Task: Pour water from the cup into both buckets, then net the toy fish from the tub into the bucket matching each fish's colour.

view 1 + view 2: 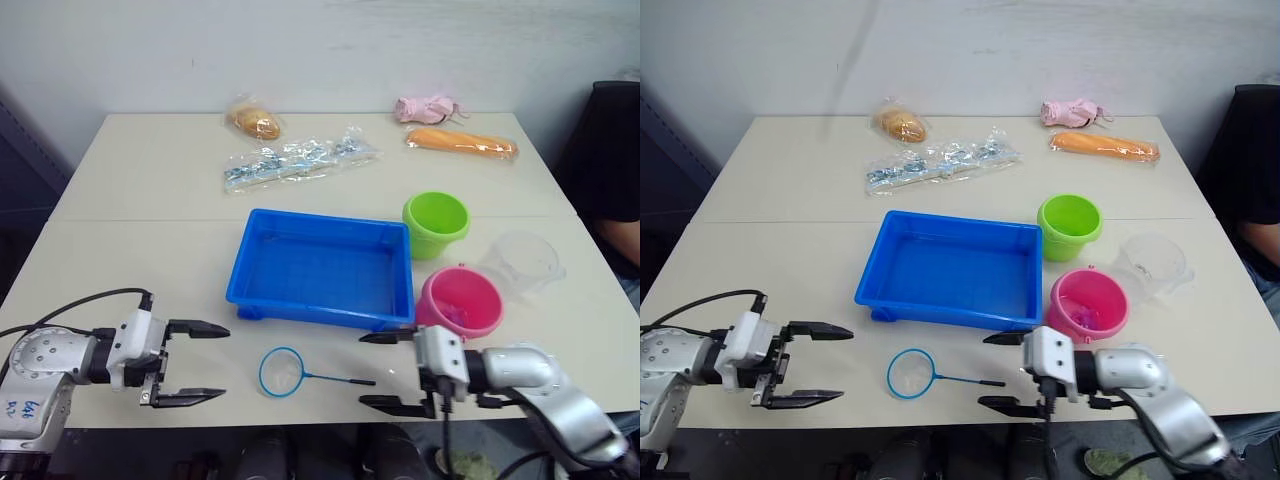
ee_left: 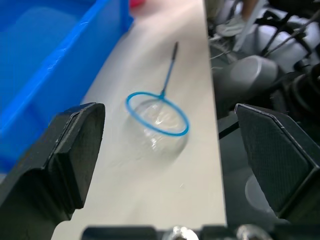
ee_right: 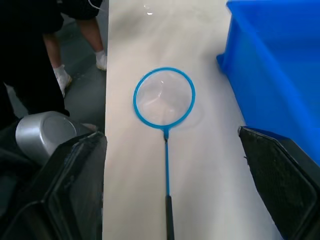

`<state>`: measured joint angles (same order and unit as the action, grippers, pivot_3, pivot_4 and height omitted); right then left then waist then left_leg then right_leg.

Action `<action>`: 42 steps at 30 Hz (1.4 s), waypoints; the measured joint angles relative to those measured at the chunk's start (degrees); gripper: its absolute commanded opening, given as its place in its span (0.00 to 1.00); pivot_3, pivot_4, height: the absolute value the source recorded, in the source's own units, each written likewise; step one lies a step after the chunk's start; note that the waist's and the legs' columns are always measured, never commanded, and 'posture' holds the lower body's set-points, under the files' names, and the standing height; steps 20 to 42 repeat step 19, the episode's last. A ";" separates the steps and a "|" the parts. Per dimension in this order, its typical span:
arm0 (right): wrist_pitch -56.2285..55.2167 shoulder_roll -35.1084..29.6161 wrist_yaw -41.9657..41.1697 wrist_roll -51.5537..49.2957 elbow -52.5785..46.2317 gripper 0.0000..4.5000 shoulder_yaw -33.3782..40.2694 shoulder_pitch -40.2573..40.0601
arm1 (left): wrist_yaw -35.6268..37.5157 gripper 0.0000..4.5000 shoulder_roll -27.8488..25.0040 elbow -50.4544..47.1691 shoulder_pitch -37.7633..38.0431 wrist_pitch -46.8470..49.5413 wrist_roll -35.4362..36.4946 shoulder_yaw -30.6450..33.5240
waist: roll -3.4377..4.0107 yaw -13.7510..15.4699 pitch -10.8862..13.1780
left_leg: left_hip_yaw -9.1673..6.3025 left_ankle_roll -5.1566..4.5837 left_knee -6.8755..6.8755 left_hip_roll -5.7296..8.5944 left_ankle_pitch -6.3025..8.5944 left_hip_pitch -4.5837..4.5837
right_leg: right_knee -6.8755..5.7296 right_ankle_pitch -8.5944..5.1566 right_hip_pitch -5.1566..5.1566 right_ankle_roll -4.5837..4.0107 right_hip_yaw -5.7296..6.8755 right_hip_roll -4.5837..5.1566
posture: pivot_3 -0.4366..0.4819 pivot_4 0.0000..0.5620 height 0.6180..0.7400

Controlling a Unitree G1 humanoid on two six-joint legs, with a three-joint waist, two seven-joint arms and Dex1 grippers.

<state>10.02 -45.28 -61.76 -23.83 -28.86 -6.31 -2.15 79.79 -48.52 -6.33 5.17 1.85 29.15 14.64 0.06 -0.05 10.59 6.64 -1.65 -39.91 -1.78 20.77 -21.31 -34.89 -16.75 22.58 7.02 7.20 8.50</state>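
The net [image 1: 283,371] lies flat on the table near the front edge, its blue hoop toward my left and its black handle [image 1: 345,380] pointing right. My left gripper [image 1: 205,362] is open just left of the hoop. At the handle's end, my right gripper [image 1: 385,370] is open too, holding nothing. Behind the net stands the blue tub [image 1: 323,268]; I cannot make out any fish in it. To its right stand the green bucket [image 1: 436,224] and the pink bucket [image 1: 459,301], which has small pink things inside. The clear cup [image 1: 522,263] stands right of the buckets.
At the back of the table lie a bagged bun [image 1: 253,122], a clear bag of small items [image 1: 295,161], a pink toy [image 1: 425,108] and an orange carrot-like toy [image 1: 461,143]. A person [image 1: 612,170] sits at the right edge.
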 measured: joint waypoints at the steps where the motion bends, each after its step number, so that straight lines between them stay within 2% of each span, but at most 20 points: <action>1: 0.67 -1.45 0.00 -1.68 -1.83 0.99 3.33 -1.35 | -0.26 1.00 -0.14 0.58 -0.06 0.02 -0.01 0.40 | 0.00 0.02 0.00 | 0.00 -0.01 0.00 -0.01 0.02 0.01 | 0.04 0.00 -0.01 0.00 0.00 0.00 | 0.48 0.27 1.00; 4: 2.96 -4.44 0.06 -6.08 -6.44 0.99 12.16 -6.58 | -1.42 1.00 -0.75 1.58 -0.02 0.20 -0.09 1.48 | -0.03 0.08 -0.02 | -0.03 0.03 0.07 -0.05 0.05 0.02 | 0.03 0.00 -0.02 0.00 0.03 -0.03 | 0.48 0.27 1.00; 7: 5.70 -4.76 0.73 -10.16 -9.35 0.99 21.89 -12.93 | -3.24 1.00 -1.51 3.17 0.42 -0.20 -1.27 3.41 | -0.03 0.19 -0.02 | -0.02 0.02 0.10 -0.03 0.05 0.02 | 0.01 0.00 -0.04 0.00 0.02 -0.02 | 0.48 0.27 1.00; 10: 6.24 -4.78 0.71 -10.55 -8.36 0.99 31.91 -17.67 | -4.75 1.00 -1.59 6.87 1.10 -2.53 -3.18 4.66 | -0.04 0.16 -0.02 | 0.07 -0.10 0.09 0.01 0.12 0.05 | 0.09 0.01 -0.06 0.02 -0.05 0.00 | 0.48 0.27 1.00; 16: 4.37 -4.92 -2.30 -9.01 -3.15 0.99 44.14 -21.06 | -8.30 1.00 -1.60 14.26 0.19 -5.19 -4.51 8.03 | -0.07 0.07 -0.04 | 0.10 -0.09 0.12 -0.02 0.13 0.07 | 0.14 0.01 -0.01 0.02 -0.09 -0.01 | 0.48 0.27 1.00; 19: 2.49 -5.26 -3.18 -7.61 -0.40 0.99 45.74 -20.85 | -9.47 1.00 -1.63 14.32 0.12 -6.32 -4.81 8.90 | -0.07 -0.01 -0.04 | 0.11 -0.09 0.14 -0.01 0.14 0.08 | 0.14 0.01 -0.01 0.02 -0.12 0.01 | 0.48 0.27 1.00; 42: 2.49 -5.26 -3.18 -7.61 -0.40 0.99 45.74 -20.85 | -9.47 1.00 -1.63 14.32 0.12 -6.32 -4.81 8.90 | -0.07 -0.01 -0.04 | 0.11 -0.09 0.14 -0.01 0.14 0.08 | 0.14 0.01 -0.01 0.02 -0.12 0.01 | 0.48 0.27 1.00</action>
